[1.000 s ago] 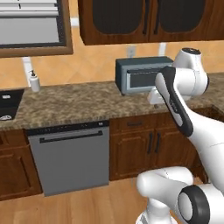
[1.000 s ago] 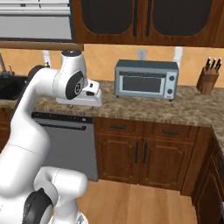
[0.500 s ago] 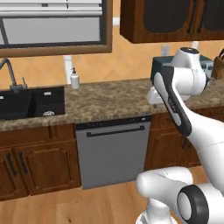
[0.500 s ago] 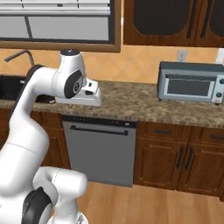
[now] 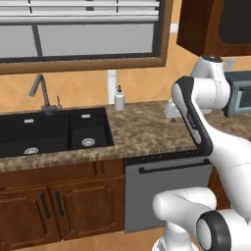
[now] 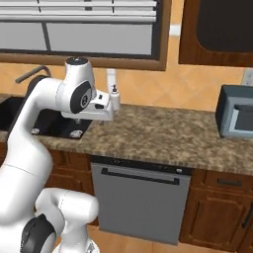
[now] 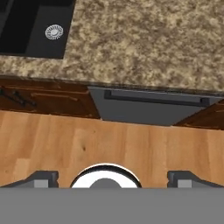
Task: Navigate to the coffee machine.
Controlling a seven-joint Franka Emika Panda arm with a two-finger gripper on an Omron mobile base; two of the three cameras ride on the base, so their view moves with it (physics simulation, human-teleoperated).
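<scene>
The coffee machine is out of view. My gripper (image 7: 112,178) hangs in front of the speckled granite counter (image 7: 144,41), pointing down at the wooden floor. Its two dark fingertips (image 7: 41,177) stand wide apart with nothing between them, so it is open. From the base cameras the hand (image 5: 171,110) sits in front of my upper arm, in front of the counter (image 6: 163,136) and to the right of the sink.
A black double sink (image 5: 46,131) with a grey faucet (image 5: 41,93) is at the left, under a window. A white soap bottle (image 5: 119,98) stands by the wall. A grey dishwasher (image 6: 141,200) sits below the counter. A grey-blue toaster oven (image 6: 236,117) is at the right.
The whole scene has slid to the right as the base drives left along the counter. The sink has come into view and the toaster oven has reached the right edge. The arm's pose is unchanged.
</scene>
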